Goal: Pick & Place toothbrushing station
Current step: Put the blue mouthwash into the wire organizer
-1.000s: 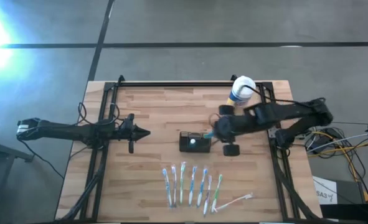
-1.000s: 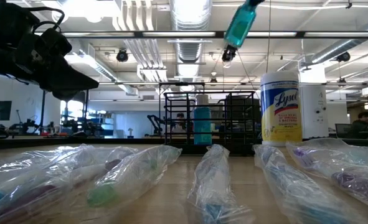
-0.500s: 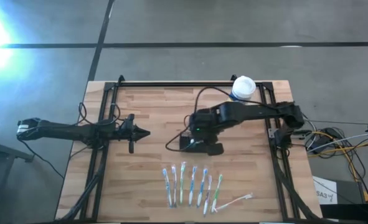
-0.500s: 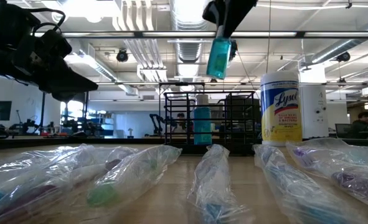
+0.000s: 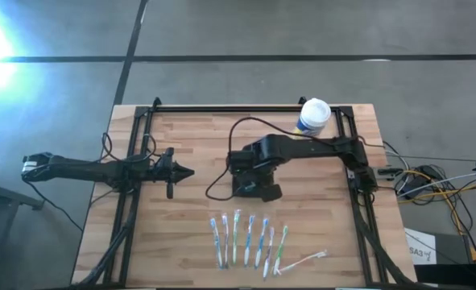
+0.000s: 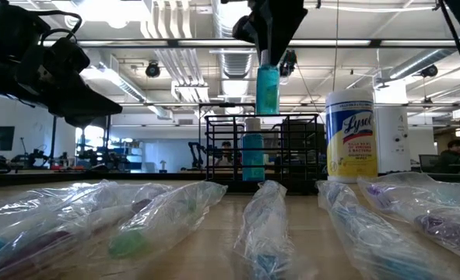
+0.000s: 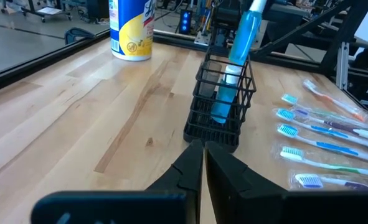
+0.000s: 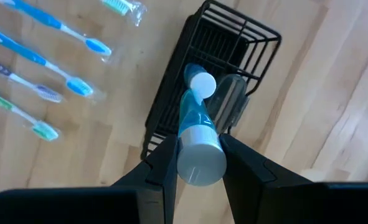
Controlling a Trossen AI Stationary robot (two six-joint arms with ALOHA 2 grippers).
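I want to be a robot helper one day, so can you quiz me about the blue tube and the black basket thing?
1. True or false: the right pincer holds a blue tube over the black wire holder.
2. What stands inside the holder? A) another blue tube B) a toothbrush C) nothing
3. Fill in: the left pincer, waiting at the table's left side, is ___ (open or shut).

Key: 1 true; 2 A; 3 shut.
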